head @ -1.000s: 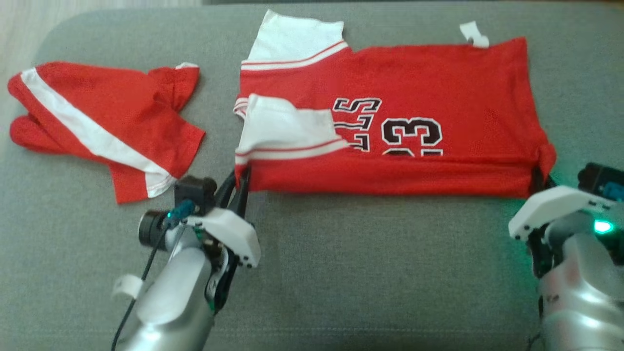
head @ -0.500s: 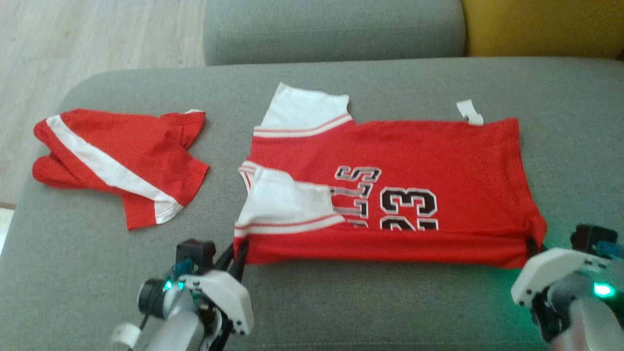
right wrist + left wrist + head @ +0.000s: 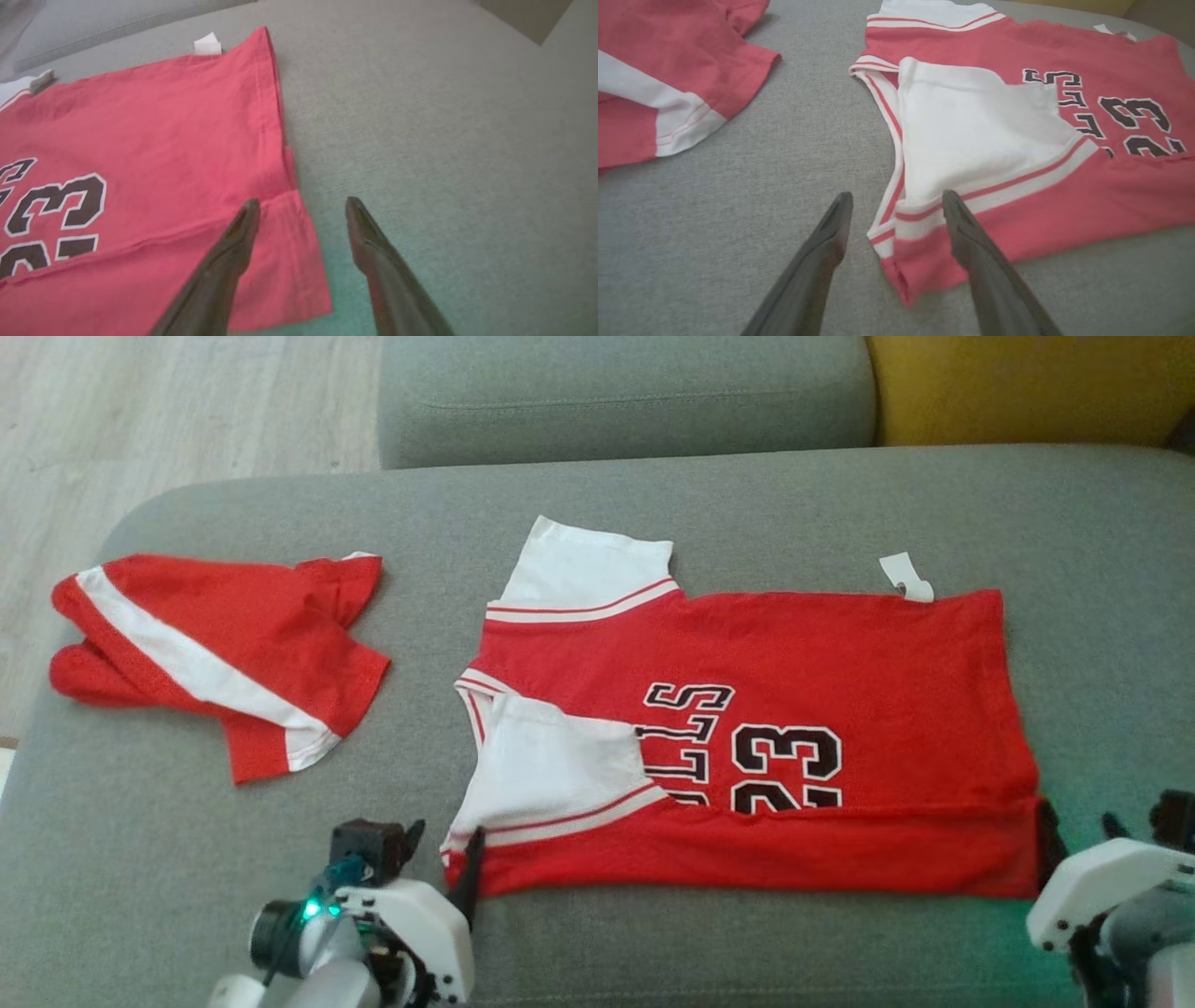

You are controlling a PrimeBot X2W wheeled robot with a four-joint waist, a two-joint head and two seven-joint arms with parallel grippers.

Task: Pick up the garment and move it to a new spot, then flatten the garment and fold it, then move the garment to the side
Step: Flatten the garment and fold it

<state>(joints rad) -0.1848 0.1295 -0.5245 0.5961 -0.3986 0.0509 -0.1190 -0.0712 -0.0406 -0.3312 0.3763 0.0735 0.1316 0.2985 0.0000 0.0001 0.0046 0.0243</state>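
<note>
Lengthwise, the red-and-white numbered mesh jersey spans from left fingers to right fingers — both spread wide, holding nothing.

Number half under garment fold

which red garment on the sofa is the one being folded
Two red garments lie on the grey sofa seat. The jersey is the bigger one on the right, spread flat with its near edge folded up. Unlike the crumpled piece to its left with one white stripe, it has white sleeves and a black 23.
</note>
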